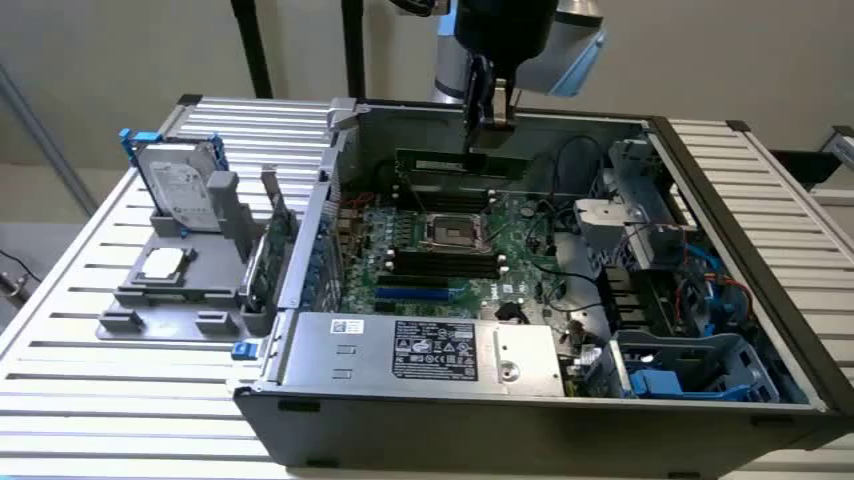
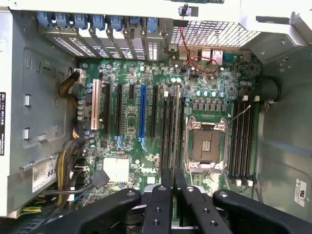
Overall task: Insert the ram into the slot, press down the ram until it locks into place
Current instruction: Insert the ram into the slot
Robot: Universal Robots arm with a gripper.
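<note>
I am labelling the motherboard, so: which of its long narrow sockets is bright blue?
The blue socket, the single one of that colour: black sockets flank it, and one white socket lies farther from the processor socket.

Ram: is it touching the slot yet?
No. In the exterior view the ram, in the pincer, hangs by the slots, its lower edge clear above them.

White slatted table (image 1: 94, 400) — open computer case (image 1: 400, 435) and grey parts tray (image 1: 160, 295) on top.
</note>
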